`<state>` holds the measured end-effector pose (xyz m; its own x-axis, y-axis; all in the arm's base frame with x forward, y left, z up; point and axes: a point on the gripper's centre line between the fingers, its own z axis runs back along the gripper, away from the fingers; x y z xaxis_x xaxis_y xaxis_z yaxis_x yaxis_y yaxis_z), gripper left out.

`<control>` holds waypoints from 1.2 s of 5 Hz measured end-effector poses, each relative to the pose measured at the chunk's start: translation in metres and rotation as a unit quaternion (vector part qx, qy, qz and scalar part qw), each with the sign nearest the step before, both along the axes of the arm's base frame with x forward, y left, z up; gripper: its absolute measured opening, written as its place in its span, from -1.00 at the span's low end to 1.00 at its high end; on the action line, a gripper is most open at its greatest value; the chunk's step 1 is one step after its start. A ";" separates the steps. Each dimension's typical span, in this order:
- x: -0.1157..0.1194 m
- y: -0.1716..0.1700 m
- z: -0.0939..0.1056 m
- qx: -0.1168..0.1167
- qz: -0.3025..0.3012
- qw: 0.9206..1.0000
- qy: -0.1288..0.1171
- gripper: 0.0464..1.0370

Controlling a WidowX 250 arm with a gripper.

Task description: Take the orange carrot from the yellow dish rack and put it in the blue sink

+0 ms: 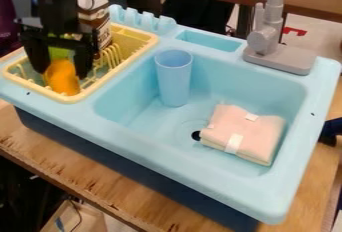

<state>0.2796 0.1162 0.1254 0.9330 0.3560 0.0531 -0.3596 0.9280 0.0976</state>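
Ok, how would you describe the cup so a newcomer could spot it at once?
Find the toy sink. In its basin, toward the yellow rack, is the cup: tall, blue and upright, unlike the low, folded pink cloth.

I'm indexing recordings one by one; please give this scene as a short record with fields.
Setting: light-blue toy sink on a wooden table
Position: end effector low over the yellow dish rack, at the orange object
Contact: close around the orange object; firm grip unclear
Also at rack: brown-and-white carton, behind the end effector
Basin: light-blue cup, upright; folded pink cloth, beside the dark drain hole
Faucet: grey, at the sink's back edge
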 end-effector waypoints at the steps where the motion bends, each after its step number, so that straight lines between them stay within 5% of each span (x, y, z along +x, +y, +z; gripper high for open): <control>1: 0.005 0.001 -0.010 -0.002 0.004 1.000 0.001 0.93; 2: 0.005 0.001 -0.020 -0.006 0.011 1.000 0.014 0.85; 4: 0.010 -0.003 0.005 0.004 0.039 0.999 0.012 0.11; 5: 0.011 -0.009 0.050 0.021 0.044 0.998 -0.043 -0.03; 6: 0.008 -0.021 0.081 0.047 0.048 0.995 -0.070 -0.09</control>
